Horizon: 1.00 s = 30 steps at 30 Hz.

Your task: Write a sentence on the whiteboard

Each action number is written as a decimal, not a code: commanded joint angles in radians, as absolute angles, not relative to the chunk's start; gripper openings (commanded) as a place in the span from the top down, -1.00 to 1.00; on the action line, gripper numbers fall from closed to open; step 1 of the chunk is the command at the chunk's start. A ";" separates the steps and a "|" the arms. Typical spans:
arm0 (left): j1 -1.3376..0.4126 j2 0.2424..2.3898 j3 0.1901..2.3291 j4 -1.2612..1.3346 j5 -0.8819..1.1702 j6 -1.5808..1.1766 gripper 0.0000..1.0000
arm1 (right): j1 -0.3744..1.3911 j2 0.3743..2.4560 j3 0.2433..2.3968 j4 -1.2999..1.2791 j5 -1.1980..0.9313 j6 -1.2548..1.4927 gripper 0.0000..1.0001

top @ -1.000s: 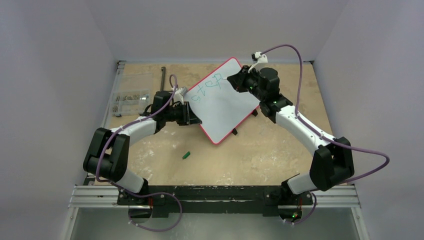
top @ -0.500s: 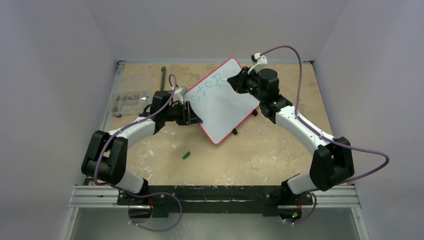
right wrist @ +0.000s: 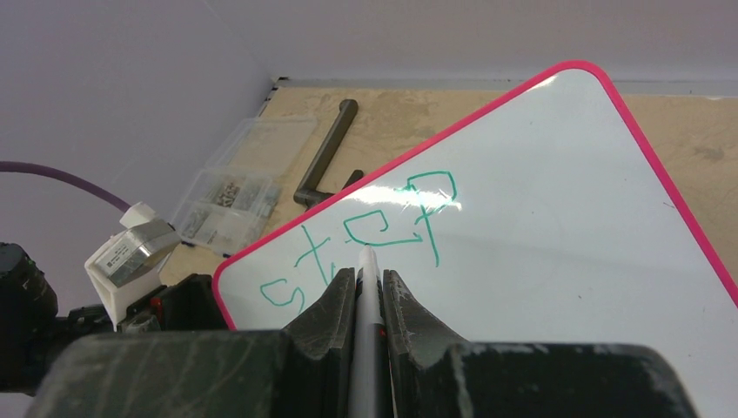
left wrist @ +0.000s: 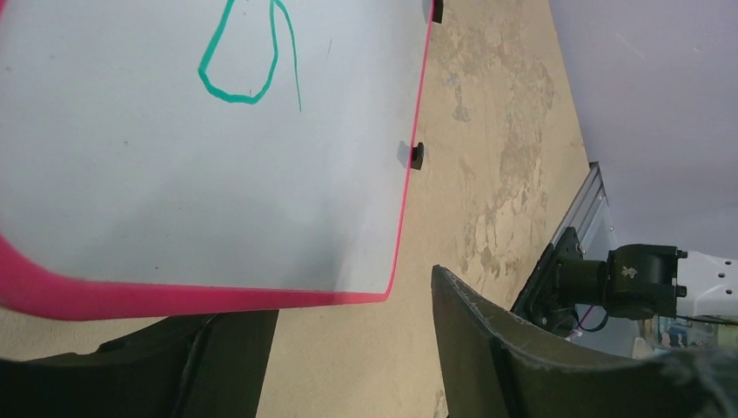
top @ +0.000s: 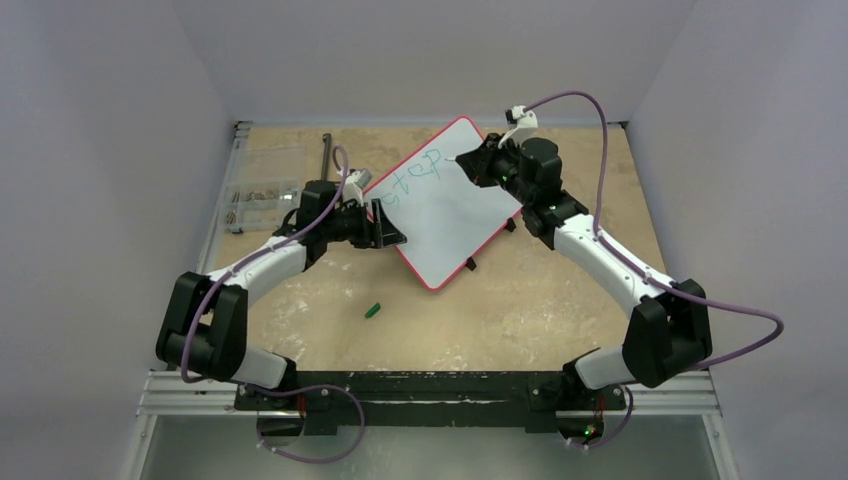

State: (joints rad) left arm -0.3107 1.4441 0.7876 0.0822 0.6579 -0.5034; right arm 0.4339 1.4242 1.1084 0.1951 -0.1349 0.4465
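Whiteboard [top: 450,215] lies slanted on far tabletop [top: 520,300], only 1 word of sentence [right wrist: 365,235] written. Right tool [right wrist: 368,277] clenches marker [right wrist: 366,261]; left tool [left wrist: 344,305] gapes, released, beside its edge. Write lightly, I think, or the unheld whiteboard may slide.

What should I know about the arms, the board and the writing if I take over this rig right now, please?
Left claw: open at the left edge of the flat white red-rimmed whiteboard, not clamping it.
Right claw: shut on a slim white marker, tip over the board by the writing.
Done: green handwritten word "step".
Left: the rest of the sentence.
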 commanded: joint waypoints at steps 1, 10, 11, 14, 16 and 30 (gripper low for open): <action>-0.318 1.396 0.780 0.095 0.639 -0.485 -0.30 | 0.438 1.389 1.112 0.224 -0.148 0.451 1.00; -0.316 1.338 0.785 0.031 0.585 -0.479 -0.82 | 0.439 1.375 1.106 0.225 -0.140 0.449 1.00; -0.315 1.335 0.785 0.028 0.582 -0.479 -0.87 | 0.438 1.375 1.106 0.227 -0.141 0.449 1.00; -0.312 1.315 0.779 0.006 0.572 -0.475 -0.90 | 0.438 1.366 1.104 0.226 -0.136 0.447 1.00; -0.310 1.301 0.779 -0.016 0.563 -0.473 -0.91 | 0.438 1.363 1.104 0.224 -0.131 0.444 1.00; -0.261 1.118 0.956 -0.379 0.490 -0.419 -0.87 | 0.437 1.343 1.129 0.212 -0.140 0.411 1.00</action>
State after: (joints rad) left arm -0.2825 1.1416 0.8093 -0.2310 0.5060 -0.4774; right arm 0.4339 1.3762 1.1046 0.1940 -0.1280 0.4400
